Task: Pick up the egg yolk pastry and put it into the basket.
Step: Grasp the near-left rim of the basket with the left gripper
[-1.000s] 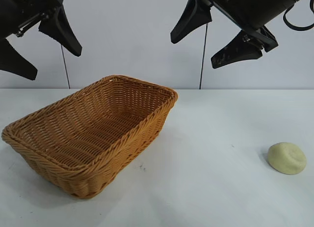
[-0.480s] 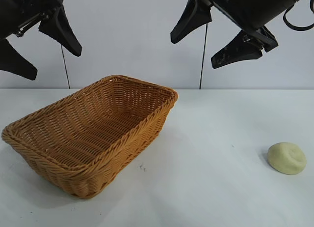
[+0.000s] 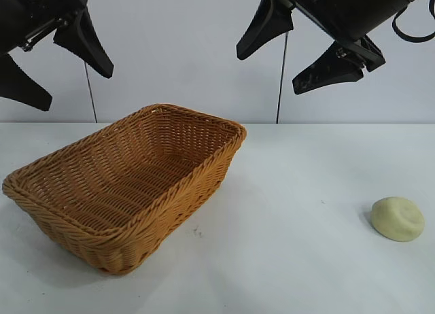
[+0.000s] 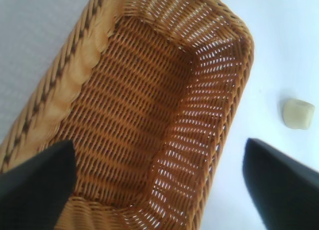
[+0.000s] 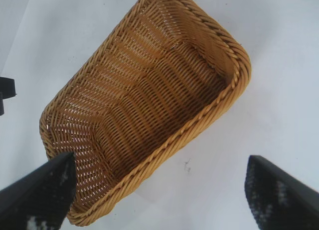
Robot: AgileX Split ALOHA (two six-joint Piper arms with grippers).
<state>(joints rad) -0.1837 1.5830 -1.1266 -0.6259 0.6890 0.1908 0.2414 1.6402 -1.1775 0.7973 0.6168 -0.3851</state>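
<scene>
**Up high, two open claws wait over the table**

At ten o'clock in the outside view, the left gripper hangs up in the air. Its black fingers are spread very wide and hold nothing. Below it, at eight o'clock, the big orange-brown basket sits on the white table. At one o'clock, the right gripper hangs high too, spread wide with nothing in it. Far over at four o'clock lies the little yellow egg yolk pastry, alone on the table, well apart from the basket and both claws.
</scene>
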